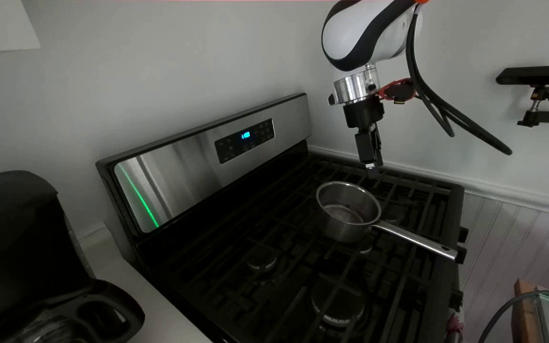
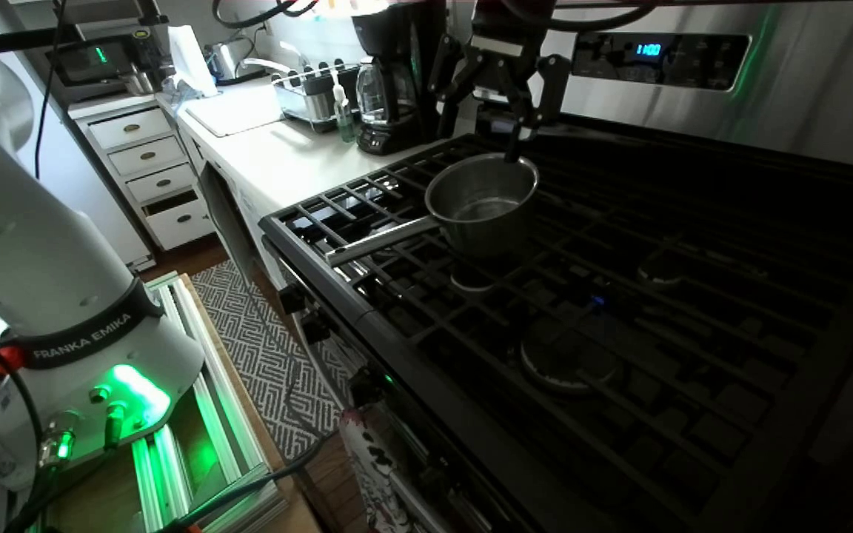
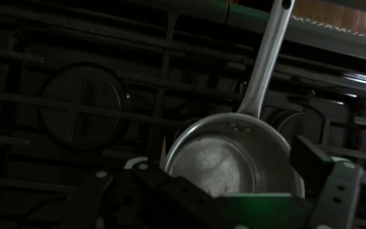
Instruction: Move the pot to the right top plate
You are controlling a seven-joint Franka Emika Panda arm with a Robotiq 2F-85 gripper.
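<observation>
Black banding (image 2: 86, 338) on the arm (image 2: 49, 244) reads FRANKA EMIKA, lower left in an exterior view; blue digits (image 2: 649, 49) light the control panel (image 2: 700, 65), upper right. Right of centre in an exterior view, the steel pot (image 1: 346, 215) stands on grate bars (image 3: 132, 116) stretching on to lower left, its handle (image 1: 413, 240) pointing toward the stove's front edge (image 2: 378, 339). Higher in both exterior views, the gripper (image 2: 480, 139) hangs released, fingers (image 3: 310, 161) spread.

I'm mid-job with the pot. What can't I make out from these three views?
Directly beneath the pot: hidden by the pot itself in all three views.
The pot's side nearest the tool, wrist view: covered by the tool.
Whether the tool touches the pot: unclear; in an exterior view a fingertip overlaps the pot.
Tip of the handle, wrist view: cut off by the top edge.
Button markings on the control panel, both exterior views: too small.
</observation>
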